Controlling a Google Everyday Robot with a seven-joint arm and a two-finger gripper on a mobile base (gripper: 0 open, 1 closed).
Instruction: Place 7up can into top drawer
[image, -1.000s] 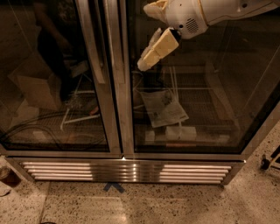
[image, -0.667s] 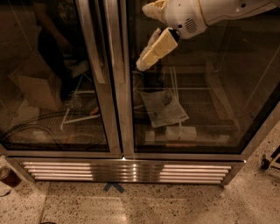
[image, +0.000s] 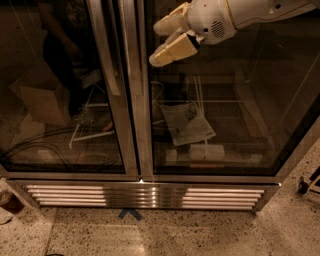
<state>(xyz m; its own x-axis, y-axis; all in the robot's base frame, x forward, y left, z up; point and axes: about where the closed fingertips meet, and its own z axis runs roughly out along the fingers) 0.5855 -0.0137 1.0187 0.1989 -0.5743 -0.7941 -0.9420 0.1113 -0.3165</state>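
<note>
Jaws spread and empty, the gripper (image: 157, 44) hangs before the glass-door cooler (image: 131, 150); it should first seek the unseen 7up can.

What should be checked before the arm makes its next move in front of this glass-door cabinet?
1. 7up can in view: not ok, none visible.
2. Top drawer in view: not ok, only a glass-door cabinet ahead.
3. Gripper located: ok, high before the cabinet's right door.
4. Gripper holds the can: not ok, it is empty.
5. Cabinet doors shut: ok, both look closed.
</note>
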